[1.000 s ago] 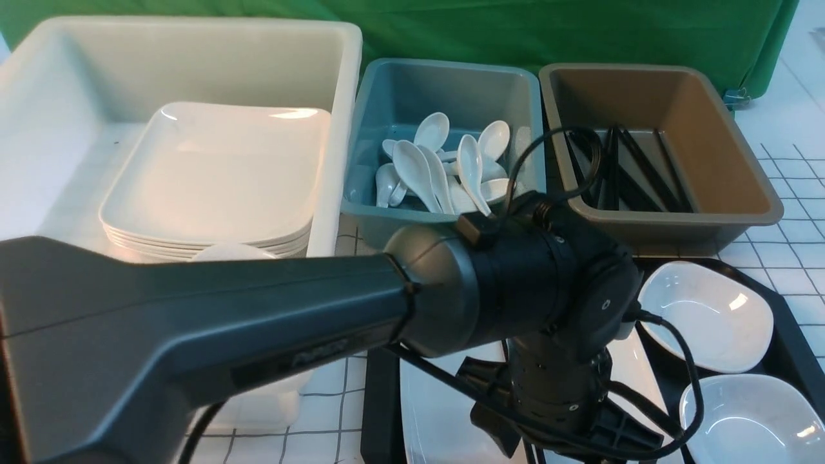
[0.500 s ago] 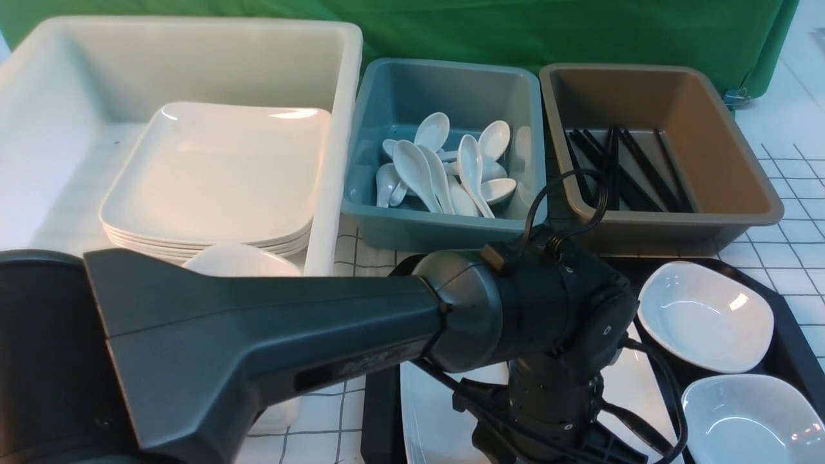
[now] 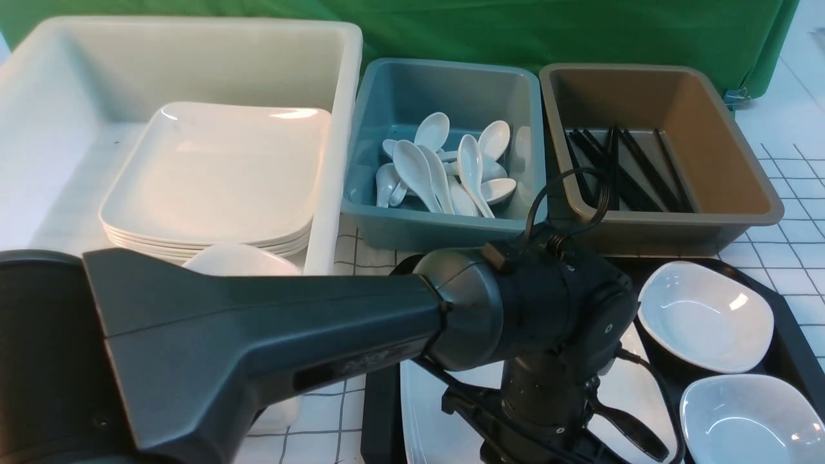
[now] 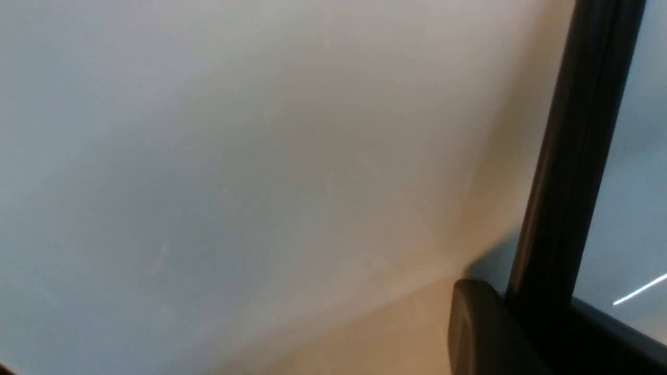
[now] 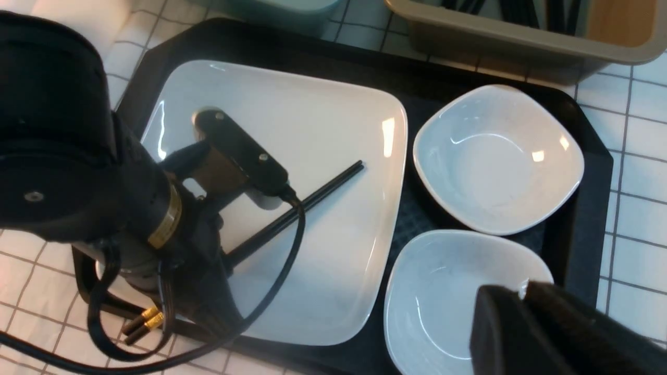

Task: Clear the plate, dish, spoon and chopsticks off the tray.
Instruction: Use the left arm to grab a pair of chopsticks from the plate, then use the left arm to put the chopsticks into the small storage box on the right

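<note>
The black tray (image 5: pixel 578 245) holds the large white plate (image 5: pixel 323 156) and two small white dishes (image 5: pixel 500 161) (image 5: pixel 443 291). The black chopsticks (image 5: pixel 323 187) lie slanted on the plate. My left arm reaches down onto the plate. In its wrist view the left gripper (image 4: pixel 531 333) sits right at the plate surface, with one finger (image 4: pixel 477 333) pressed against the chopsticks (image 4: pixel 573 182) and the jaws closed round them. My right gripper (image 5: pixel 523 286) is shut and empty above the near dish. No spoon shows on the tray. In the front view the arm covers most of the plate (image 3: pixel 425 412).
Behind the tray (image 3: pixel 789 335) stand a white tub (image 3: pixel 348 96) with stacked plates, a blue tub (image 3: pixel 438 229) with several spoons and a brown tub (image 3: pixel 677 222) with several chopsticks. A green cloth hangs at the back. The tablecloth is white with a grid.
My left arm came down toward the plate over the first half second. Since then it has hardly moved, and only the parts under the wrist have shifted.
</note>
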Available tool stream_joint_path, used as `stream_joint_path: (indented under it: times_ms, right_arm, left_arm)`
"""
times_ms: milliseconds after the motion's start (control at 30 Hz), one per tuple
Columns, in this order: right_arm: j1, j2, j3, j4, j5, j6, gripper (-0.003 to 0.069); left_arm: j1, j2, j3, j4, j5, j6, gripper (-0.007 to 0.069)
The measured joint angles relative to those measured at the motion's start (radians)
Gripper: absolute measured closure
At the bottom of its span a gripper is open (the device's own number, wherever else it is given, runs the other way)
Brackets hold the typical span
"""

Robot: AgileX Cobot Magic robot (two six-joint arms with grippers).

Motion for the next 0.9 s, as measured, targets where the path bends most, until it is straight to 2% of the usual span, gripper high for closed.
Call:
stream_joint_path:
  times_ms: [267, 333, 600, 800, 900]
  right_arm:
    - [0.000, 0.000, 0.000, 0.000, -0.013, 0.001, 0.0576]
    - [0.000, 0.000, 0.000, 0.000, -0.023, 0.001, 0.0576]
    - [0.000, 0.000, 0.000, 0.000, -0.119, 0.000, 0.0576]
    - [0.000, 0.000, 0.000, 0.000, -0.178, -0.008, 0.0576]
    - [0.000, 0.000, 0.000, 0.000, -0.193, -0.016, 0.0576]
  left_arm:
    - [0.000, -0.114, -0.102, -0.004, -0.026, 0.085, 0.0522]
    - [0.010, -0.128, -0.190, 0.051, -0.091, 0.096, 0.0522]
    - [0.134, -0.030, -0.536, 0.082, -0.285, 0.141, 0.0522]
    - [0.187, 0.102, -0.667, 0.082, -0.453, 0.182, 0.0522]
    - [0.207, 0.214, -0.698, 0.058, -0.631, 0.199, 0.0522]
